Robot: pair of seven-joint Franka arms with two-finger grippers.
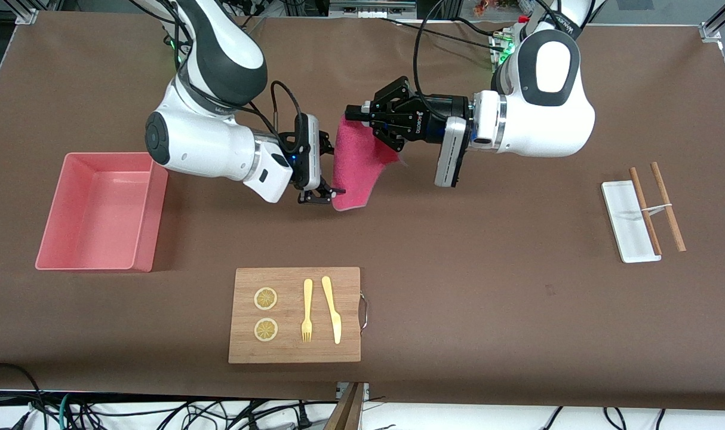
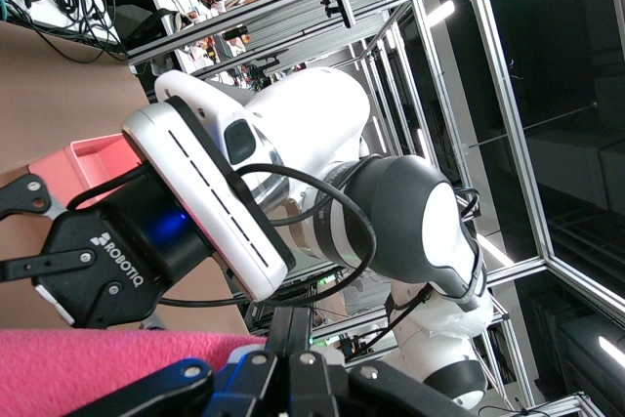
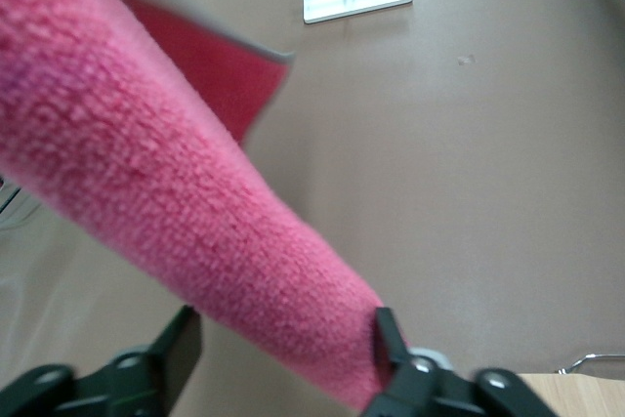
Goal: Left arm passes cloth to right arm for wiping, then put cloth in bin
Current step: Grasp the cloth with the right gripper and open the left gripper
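Observation:
The crimson-pink cloth (image 1: 355, 161) hangs in the air over the middle of the table, past the wooden board. My left gripper (image 1: 352, 114) is shut on its top edge; in the left wrist view the cloth (image 2: 98, 368) spreads beside the pressed-together fingers (image 2: 290, 324). My right gripper (image 1: 331, 170) is at the cloth's lower part, open. In the right wrist view the cloth (image 3: 195, 202) runs between the jaws: one finger (image 3: 389, 334) touches it, the other (image 3: 181, 339) stands apart. The pink bin (image 1: 100, 209) sits at the right arm's end of the table.
A wooden board (image 1: 294, 349) nearer the front camera carries two lemon slices (image 1: 266, 298), a fork (image 1: 307, 310) and a knife (image 1: 332, 310). A white tray (image 1: 628, 224) with chopsticks (image 1: 667, 206) lies at the left arm's end.

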